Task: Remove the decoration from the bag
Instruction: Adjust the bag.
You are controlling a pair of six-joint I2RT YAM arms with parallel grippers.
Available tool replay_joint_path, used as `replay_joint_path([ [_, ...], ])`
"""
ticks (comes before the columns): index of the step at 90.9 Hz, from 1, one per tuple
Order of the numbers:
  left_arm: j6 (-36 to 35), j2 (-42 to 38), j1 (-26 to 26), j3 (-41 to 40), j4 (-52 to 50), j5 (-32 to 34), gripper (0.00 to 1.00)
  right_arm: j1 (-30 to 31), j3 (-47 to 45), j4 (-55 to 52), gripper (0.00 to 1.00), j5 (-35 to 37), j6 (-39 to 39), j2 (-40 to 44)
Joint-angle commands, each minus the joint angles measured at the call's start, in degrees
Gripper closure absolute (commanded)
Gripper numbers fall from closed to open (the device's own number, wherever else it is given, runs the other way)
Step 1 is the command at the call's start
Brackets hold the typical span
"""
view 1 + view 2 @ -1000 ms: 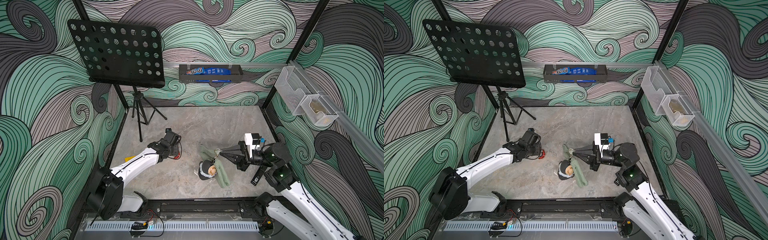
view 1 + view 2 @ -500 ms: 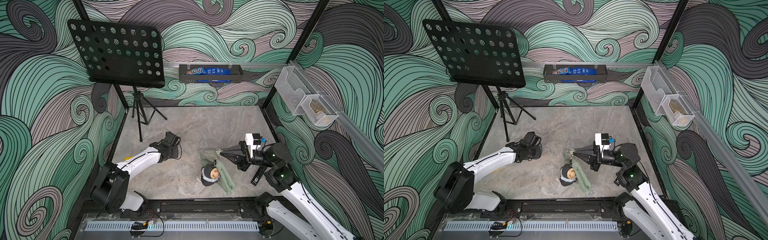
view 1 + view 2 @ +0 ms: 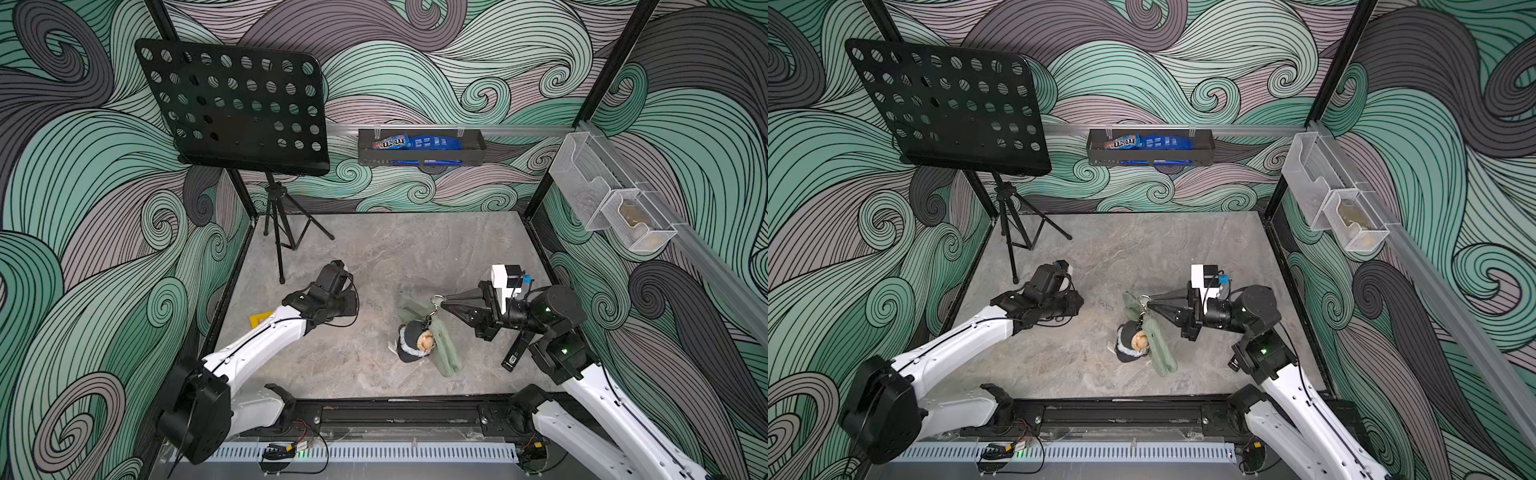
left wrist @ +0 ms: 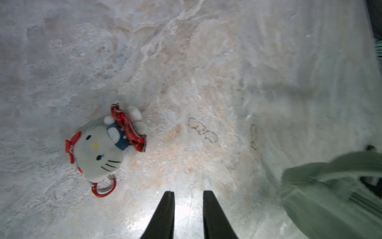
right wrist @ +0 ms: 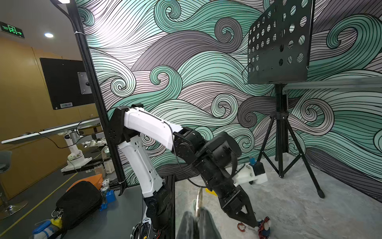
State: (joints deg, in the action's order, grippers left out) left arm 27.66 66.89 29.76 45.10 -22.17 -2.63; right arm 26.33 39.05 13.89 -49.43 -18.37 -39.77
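Bag (image 3: 446, 351) stretched from middle of table (image 3: 374, 249) toward front edge. Right gripper (image 3: 444, 300) clamped shut on metal ring (image 3: 435, 298) at far end. Plush doll (image 3: 415, 343) hung alongside, left-edge side. Left gripper (image 4: 188, 193) narrowly parted, empty, farther left, near cat charm (image 4: 101, 149).

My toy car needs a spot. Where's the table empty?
Bare: back of the table, from the tripod to the right wall; also between the left arm and the bag. Crowded around the bag and right gripper.

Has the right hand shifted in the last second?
No. The right hand stands as far from the tripod as before, shut on the metal ring by the bag.
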Motion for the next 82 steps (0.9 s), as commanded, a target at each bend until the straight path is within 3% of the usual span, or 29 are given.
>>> replay_joint_path([
  [1, -2.8, -8.8, 1.2, -0.1, 6.0, -10.4, 0.71, -0.2, 2.2, 2.6, 1.00, 2.1, -2.9, 0.0],
  [15, -6.5, -19.2, 6.1, 0.7, 10.8, -15.9, 0.68, -0.3, 1.7, 5.4, 1.00, 5.1, -6.8, 0.1],
  [29, -9.7, -23.6, 16.0, 0.7, 18.8, -17.2, 0.65, -0.2, 0.1, 11.8, 1.00, 4.9, -12.0, 0.2],
  [55, -15.3, -17.7, 25.7, 5.1, 24.5, -19.6, 0.64, 0.9, -1.1, 17.0, 1.00, 4.9, -15.0, -1.4],
  [82, -19.6, -13.0, 28.7, 9.1, 24.6, -16.3, 0.64, 3.0, -1.3, 18.3, 1.00, 5.9, -15.2, -2.3],
])
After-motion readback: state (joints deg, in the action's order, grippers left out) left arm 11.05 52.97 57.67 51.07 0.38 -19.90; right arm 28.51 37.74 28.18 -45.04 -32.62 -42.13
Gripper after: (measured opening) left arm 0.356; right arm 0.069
